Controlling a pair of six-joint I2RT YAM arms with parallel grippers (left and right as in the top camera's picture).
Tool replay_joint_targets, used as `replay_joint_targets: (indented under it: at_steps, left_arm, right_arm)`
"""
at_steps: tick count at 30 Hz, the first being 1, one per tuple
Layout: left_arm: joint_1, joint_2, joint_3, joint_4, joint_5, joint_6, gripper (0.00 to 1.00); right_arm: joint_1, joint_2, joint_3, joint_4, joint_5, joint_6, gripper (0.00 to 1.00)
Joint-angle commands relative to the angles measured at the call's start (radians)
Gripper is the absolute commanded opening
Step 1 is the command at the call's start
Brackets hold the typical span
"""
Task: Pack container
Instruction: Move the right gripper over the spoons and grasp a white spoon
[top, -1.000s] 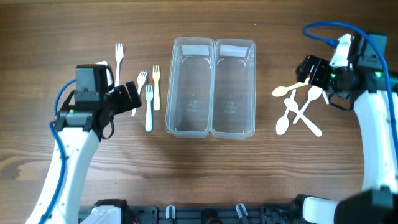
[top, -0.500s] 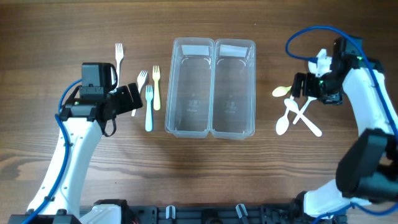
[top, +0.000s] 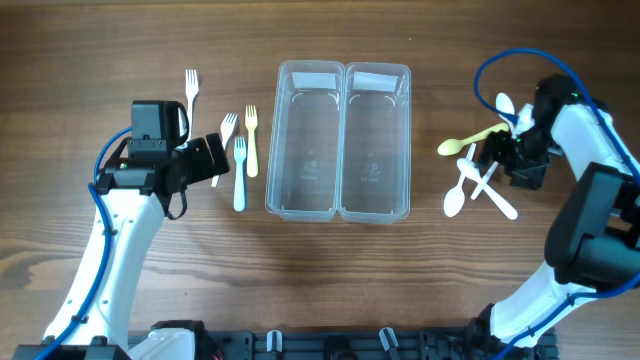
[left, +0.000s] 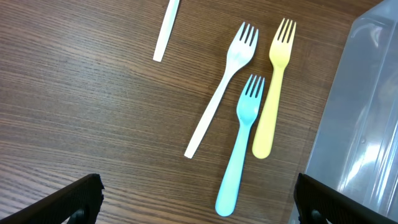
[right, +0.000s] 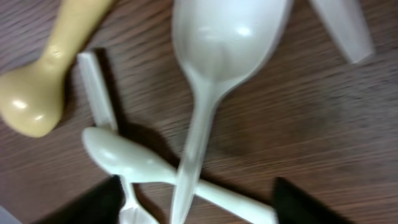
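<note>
A clear container (top: 340, 205) with two compartments stands mid-table. To its left lie a blue fork (left: 239, 146), a yellow fork (left: 273, 93) and two white forks (left: 221, 93). My left gripper (left: 202, 199) hovers open above the slanted white fork's handle end, also seen from overhead (top: 210, 158). Right of the container lie a yellow spoon (top: 465, 143) and several white spoons (top: 468, 182). My right gripper (top: 505, 160) hangs low over them. Its jaws stand apart on either side of a white spoon's (right: 227, 31) handle, without touching it.
A second white spoon (right: 124, 158) crosses under the handle between my right fingers. The yellow spoon (right: 31, 102) lies just beside it. A lone white fork (top: 190, 92) rests at the far left. Both compartments hold nothing.
My right gripper has come down onto the spoon pile, and its jaws have narrowed. The left arm shifted slightly, then held still, jaws wide.
</note>
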Motion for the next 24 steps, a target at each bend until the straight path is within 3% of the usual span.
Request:
replay_joint_targets:
  at_steps: [1,6,14,17,21,24]
  left_arm:
    - [0.008,0.003,0.014,0.000,-0.011,0.023,1.00]
    - [0.008,0.003,0.014,0.000,-0.011,0.023,1.00]
    - [0.008,0.003,0.014,0.000,-0.011,0.023,1.00]
    - [0.008,0.003,0.014,0.000,-0.010,0.023,1.00]
    - [0.008,0.003,0.014,0.000,-0.011,0.023,1.00]
    - [0.008,0.003,0.014,0.000,-0.011,0.023,1.00]
  right_arm:
    - [-0.023,0.022,0.016,0.018,0.018,0.055,0.60]
    - [-0.024,0.030,0.016,0.066,0.021,0.061,0.47]
    - [-0.023,0.113,0.008,0.079,0.021,0.135,0.42]
    - [-0.023,0.137,0.003,0.082,0.021,0.135,0.30]
    - [-0.023,0.137,0.003,0.088,0.021,0.134,0.07]
    - [-0.022,0.111,0.005,0.089,0.035,0.119,0.04]
